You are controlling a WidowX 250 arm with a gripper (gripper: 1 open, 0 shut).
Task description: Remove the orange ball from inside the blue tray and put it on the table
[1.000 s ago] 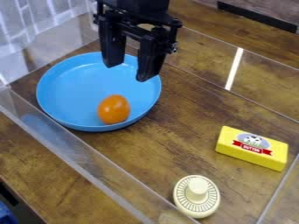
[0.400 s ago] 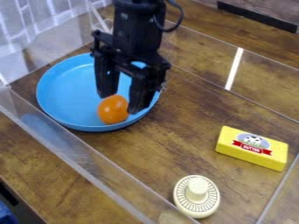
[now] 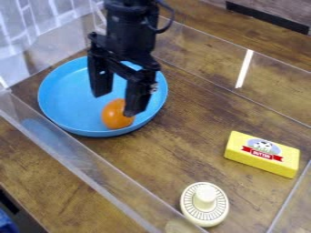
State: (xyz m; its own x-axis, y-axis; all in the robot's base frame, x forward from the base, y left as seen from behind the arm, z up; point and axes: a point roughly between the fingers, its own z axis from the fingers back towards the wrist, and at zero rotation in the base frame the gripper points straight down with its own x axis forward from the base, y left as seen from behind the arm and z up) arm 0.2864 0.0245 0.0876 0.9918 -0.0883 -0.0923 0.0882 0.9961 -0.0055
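The orange ball (image 3: pixel 115 116) lies inside the blue tray (image 3: pixel 61 91), near its front right rim. My black gripper (image 3: pixel 118 95) hangs straight down over the tray with its two fingers spread wide, open. One finger (image 3: pixel 97 80) stands to the ball's upper left, the other finger (image 3: pixel 141 95) to its right. The fingertips sit on either side of the ball, and I cannot tell whether they touch it. The tray rests on the dark wood table (image 3: pixel 183 127).
A yellow rectangular block (image 3: pixel 261 153) with a red label lies at the right. A cream ribbed round disc (image 3: pixel 203 201) sits near the front edge. Clear acrylic walls (image 3: pixel 85 168) edge the table along the front and left.
The gripper has come down and shifted left from above the tray's back rim until its fingers straddle the ball. The jaws look slightly wider. The ball has not moved.
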